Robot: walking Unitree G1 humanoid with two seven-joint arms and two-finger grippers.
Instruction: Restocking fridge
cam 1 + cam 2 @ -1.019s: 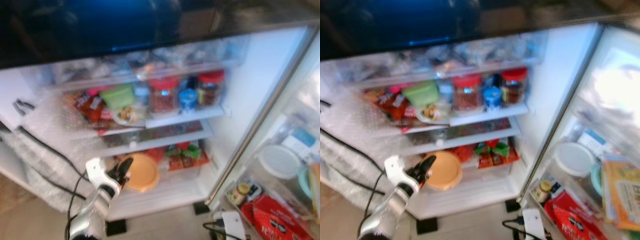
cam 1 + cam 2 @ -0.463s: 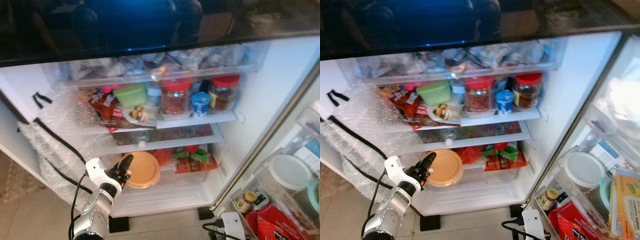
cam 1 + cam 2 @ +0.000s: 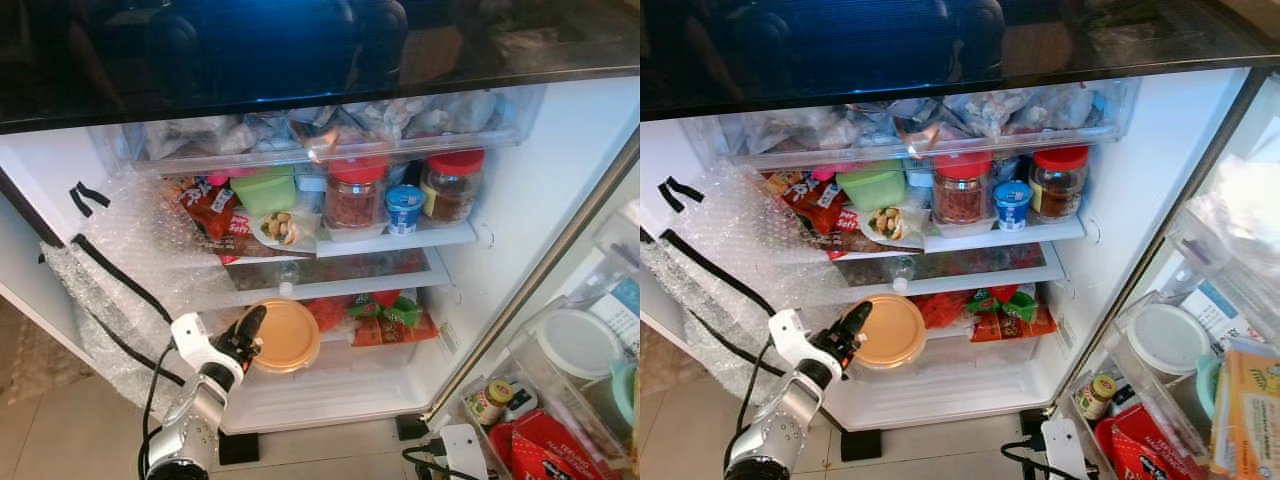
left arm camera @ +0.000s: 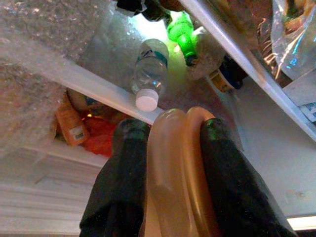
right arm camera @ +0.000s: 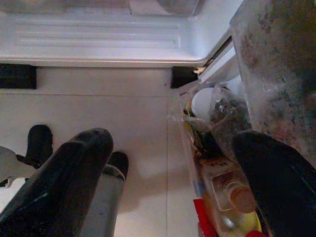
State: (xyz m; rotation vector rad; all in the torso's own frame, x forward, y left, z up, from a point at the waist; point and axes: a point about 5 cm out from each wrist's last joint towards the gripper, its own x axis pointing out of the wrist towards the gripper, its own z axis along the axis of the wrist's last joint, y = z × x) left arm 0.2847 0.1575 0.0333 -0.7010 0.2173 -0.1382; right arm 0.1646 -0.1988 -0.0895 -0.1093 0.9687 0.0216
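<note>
The pale tiled floor (image 3: 60,420) runs up to the foot of the open white fridge (image 3: 510,200). Nearest, the right gripper (image 5: 173,182) hangs over those tiles beside the clear door bins (image 5: 222,163) of bottles and jars, its two black fingers (image 5: 64,173) wide apart and holding nothing. Farther in, the left gripper (image 3: 245,335) reaches to the left end of the fridge's bottom shelf (image 3: 330,385); its fingers (image 4: 123,182) are clamped on the rim of the round orange lidded plastic container (image 3: 285,335), which sits edge-up just above that shelf. Beyond it lie red and green snack packets (image 3: 385,315). On the shelf above, a clear water bottle (image 4: 148,74) lies on its side. On the top shelf stand red-lidded glass jars (image 3: 355,190) and a green plastic box (image 3: 265,190). Bubble wrap (image 3: 130,270) covers the fridge's left wall.
</note>
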